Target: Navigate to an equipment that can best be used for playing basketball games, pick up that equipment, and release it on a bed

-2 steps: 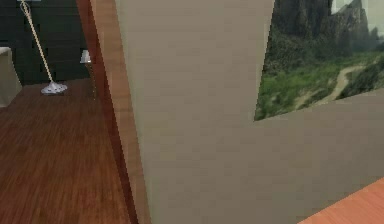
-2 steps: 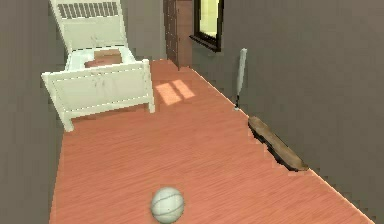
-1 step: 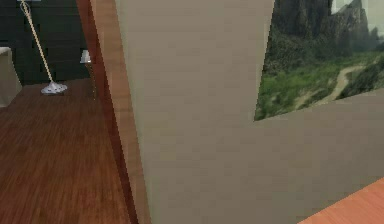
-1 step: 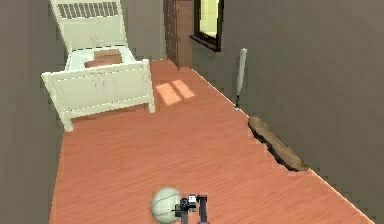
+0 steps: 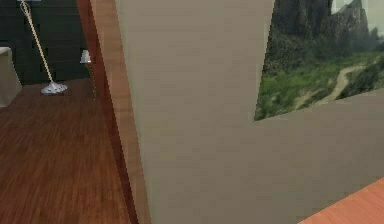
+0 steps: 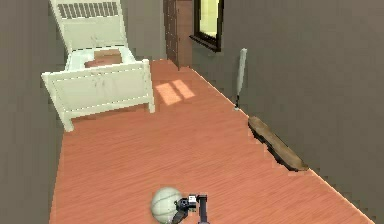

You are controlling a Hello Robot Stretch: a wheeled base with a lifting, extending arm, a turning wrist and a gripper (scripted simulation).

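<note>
A pale round ball (image 6: 165,203) sits at the bottom edge of the arm side view, on or just above the reddish wooden floor (image 6: 200,140), well apart from the bed. The gripper (image 6: 183,206) shows right beside it, its dark body just to the ball's right. With the ball at its far end and the floor behind, it cannot be told whether the gripper holds the ball or whether the ball rests on the boards.

At the far left corner of the floor stands a white bed (image 6: 92,80) with a slatted headboard and a panelled footboard, set against the grey wall. A tall wooden cabinet (image 6: 180,30) and a bright window (image 6: 209,20) stand along the far right side of the room. Below the window a patch of light falls on the floor. A slim grey upright object (image 6: 241,75), possibly a bat, leans against the right-hand wall. Near it a long brown shape (image 6: 277,143) lies along the floor's right edge.

In the forward view a plain beige wall (image 5: 190,110) stands close ahead, bearing a landscape picture (image 5: 320,55) of green hills and rock. Left of the wall a wooden door frame (image 5: 108,90) borders a darker room with a brown plank floor (image 5: 55,160). In that room a thin pole on a round base (image 5: 53,88) stands slanted near a pale piece of furniture (image 5: 8,75) at the view's left edge.
</note>
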